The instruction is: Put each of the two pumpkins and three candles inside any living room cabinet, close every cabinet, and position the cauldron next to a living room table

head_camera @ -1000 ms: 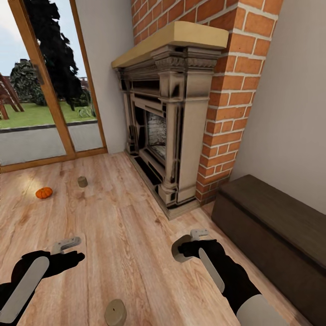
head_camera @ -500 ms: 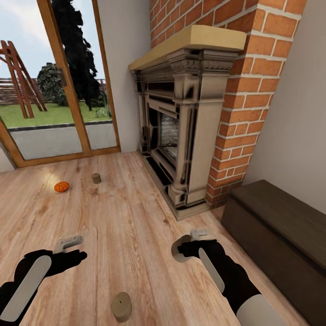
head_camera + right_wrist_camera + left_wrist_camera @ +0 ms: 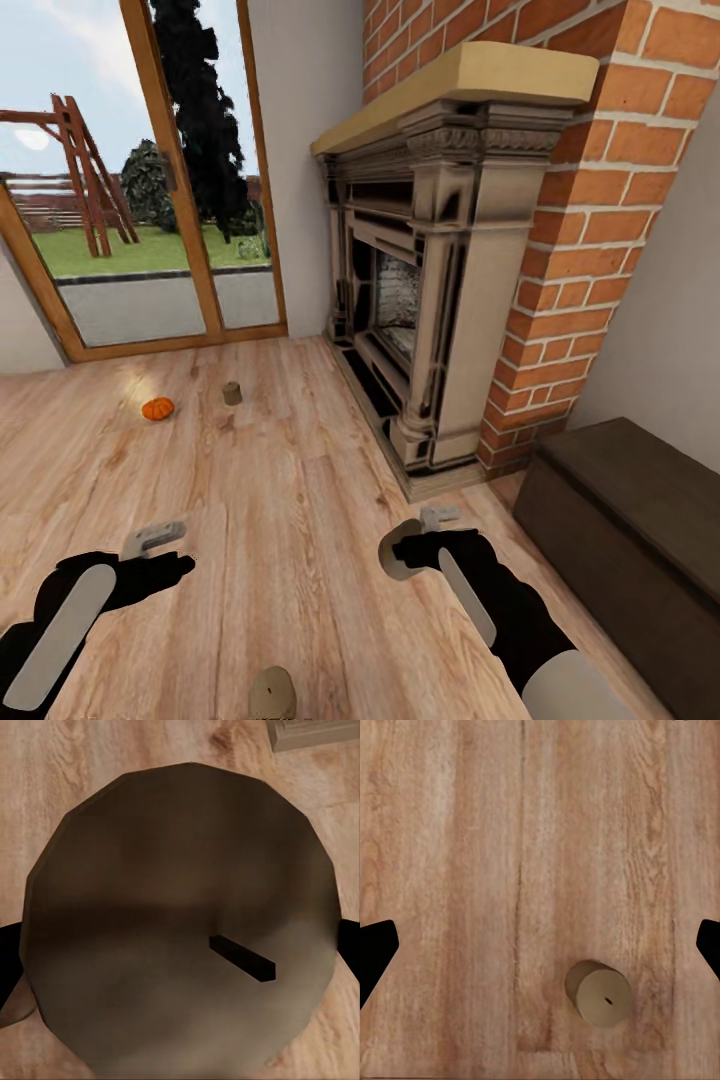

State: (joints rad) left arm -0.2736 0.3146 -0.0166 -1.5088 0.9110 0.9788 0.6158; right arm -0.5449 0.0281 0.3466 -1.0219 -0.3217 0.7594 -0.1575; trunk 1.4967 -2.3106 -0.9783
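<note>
One orange pumpkin (image 3: 157,408) lies on the wood floor far ahead to the left, with a small taupe candle (image 3: 232,393) just right of it. Another candle (image 3: 272,692) stands on the floor close in front of me, between my arms; the left wrist view has this candle (image 3: 600,994) below my left gripper (image 3: 165,552), which hangs open and holds nothing. My right gripper (image 3: 410,545) is shut on a third candle (image 3: 180,922), held above the floor. The dark-brown cabinet (image 3: 640,530) stands low at the right, with no drawer pulled out.
A stone-coloured fireplace surround (image 3: 440,280) on a brick chimney (image 3: 590,230) juts out ahead at the right. Glass patio doors (image 3: 130,200) fill the far left wall. Wood floor (image 3: 300,480) stretches between me and them.
The whole view has swung left, so fireplace, pumpkin and far candle sit further right in the picture. Both grippers keep their pose, the right one still holding its candle.
</note>
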